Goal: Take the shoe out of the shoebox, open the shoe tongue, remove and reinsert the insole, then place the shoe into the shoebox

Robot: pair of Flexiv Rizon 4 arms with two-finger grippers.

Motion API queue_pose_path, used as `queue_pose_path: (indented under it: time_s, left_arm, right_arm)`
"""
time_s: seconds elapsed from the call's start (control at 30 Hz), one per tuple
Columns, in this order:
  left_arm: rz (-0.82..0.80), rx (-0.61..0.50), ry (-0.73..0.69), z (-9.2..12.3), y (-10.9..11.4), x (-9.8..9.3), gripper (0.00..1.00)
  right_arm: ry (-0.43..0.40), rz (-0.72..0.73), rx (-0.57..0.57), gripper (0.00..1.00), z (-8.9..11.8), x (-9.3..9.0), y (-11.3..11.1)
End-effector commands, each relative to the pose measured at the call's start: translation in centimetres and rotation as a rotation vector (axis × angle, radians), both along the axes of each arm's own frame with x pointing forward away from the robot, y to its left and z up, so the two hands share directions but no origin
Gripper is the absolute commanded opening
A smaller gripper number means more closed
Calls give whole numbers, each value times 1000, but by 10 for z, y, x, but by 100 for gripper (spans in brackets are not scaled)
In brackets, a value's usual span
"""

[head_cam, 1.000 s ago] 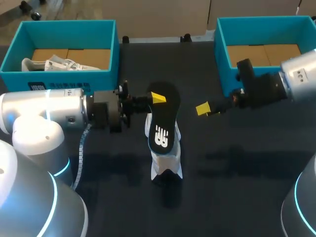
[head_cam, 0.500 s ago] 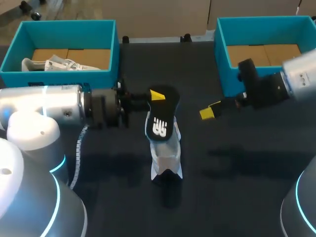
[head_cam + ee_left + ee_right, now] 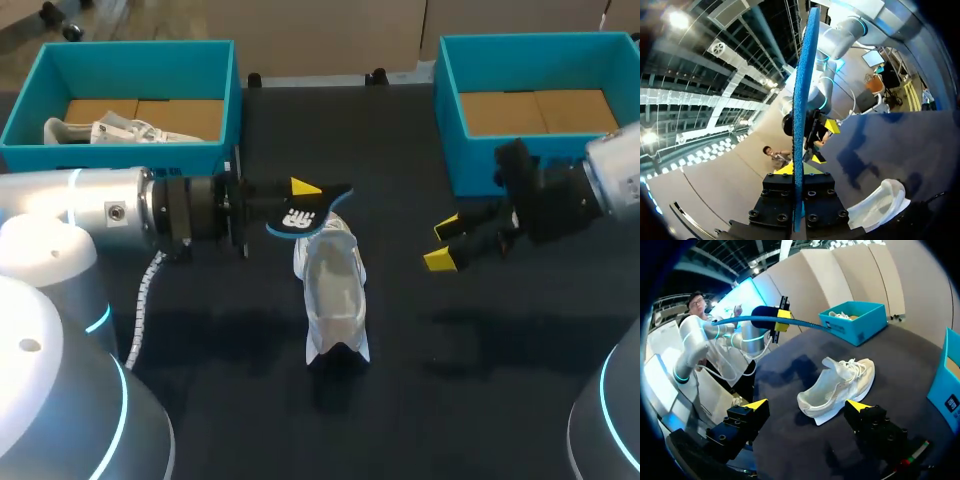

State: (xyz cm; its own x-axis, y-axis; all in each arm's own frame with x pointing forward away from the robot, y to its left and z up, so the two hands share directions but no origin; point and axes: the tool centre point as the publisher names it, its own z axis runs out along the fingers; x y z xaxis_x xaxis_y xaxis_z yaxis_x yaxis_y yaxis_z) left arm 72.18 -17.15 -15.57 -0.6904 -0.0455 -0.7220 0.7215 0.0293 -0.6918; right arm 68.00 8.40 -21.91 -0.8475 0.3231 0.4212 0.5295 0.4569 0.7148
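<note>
My left jaws are clenched on one end of the insole, which floats well above the shoe on the desk. My right jaws are released, well apart. The insole seems thin, light and floppy (probably foam), so I'd pinch near the edge.

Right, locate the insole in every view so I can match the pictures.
Head view: insole held in the left pincer, over the white shoe's far end.
Left wrist view: edge-on blue strip rising from this arm's pincer.
Right wrist view: thin blue curve beyond the white shoe.
Shared landmark: the white shoe.
</note>
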Motion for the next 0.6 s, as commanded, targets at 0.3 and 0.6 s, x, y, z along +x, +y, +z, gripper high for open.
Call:
queue_pose_path:
  time_s: [0.3, 0.6]
  left_arm:
    - [-29, 18, 120, 18, 16, -26, 0]
    - [-22, 2, 128, 19, 19, -33, 0]
  right_arm:
    - [5, 4, -7, 100, 0, 4, 4]
    - [-240, -6, -153, 100, -9, 5, -4]
